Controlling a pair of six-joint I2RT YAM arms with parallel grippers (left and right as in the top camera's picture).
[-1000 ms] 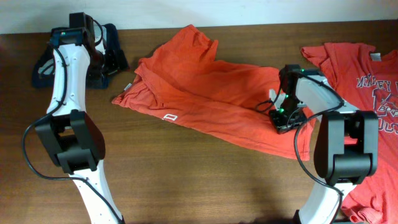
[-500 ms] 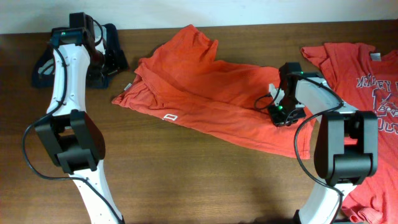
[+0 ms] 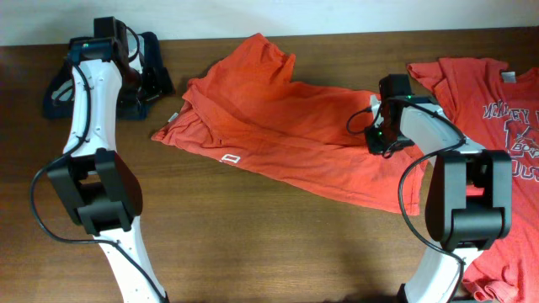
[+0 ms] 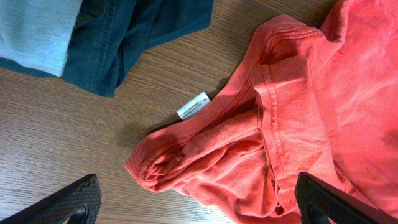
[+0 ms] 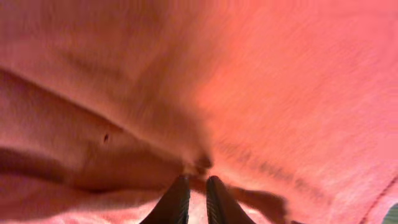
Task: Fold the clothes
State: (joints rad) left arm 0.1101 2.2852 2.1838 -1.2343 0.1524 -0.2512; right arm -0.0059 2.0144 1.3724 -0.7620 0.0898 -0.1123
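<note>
The orange shirt (image 3: 278,126), likely soft and light (best taken by an edge), is spread on the table (image 3: 253,244); the right gripper (image 5: 196,190) is slightly open at the shirt; the left gripper (image 4: 196,186) is held open.

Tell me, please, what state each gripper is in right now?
Left gripper: open, holding nothing.
Right gripper: slightly open, holding nothing.

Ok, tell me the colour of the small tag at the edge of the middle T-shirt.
White; the tag shows best in the left wrist view.
</note>
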